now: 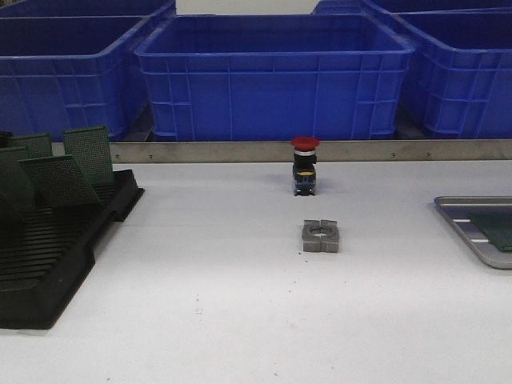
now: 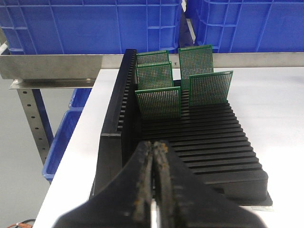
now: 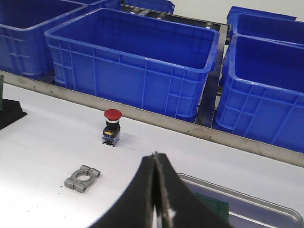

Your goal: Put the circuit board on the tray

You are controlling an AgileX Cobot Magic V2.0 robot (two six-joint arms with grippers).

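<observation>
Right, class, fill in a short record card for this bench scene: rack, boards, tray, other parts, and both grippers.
rack: black slotted rack at table's left
boards in rack: five green circuit boards, upright in the slots
tray: silver tray at the right edge, one green board already on it
other parts: red push button; grey metal clamp
left gripper: shut, empty
right gripper: shut, empty

Tray (image 1: 456, 210) and its board (image 1: 494, 227) edge-cropped.

Rack (image 1: 56, 240) with circuit boards (image 1: 60, 180) sits left on the counter (image 1: 208, 304); push button (image 1: 305, 166) behind clamp block (image 1: 321, 236) at centre; tray (image 1: 460, 224) right; crates (image 1: 272, 76) behind.
</observation>
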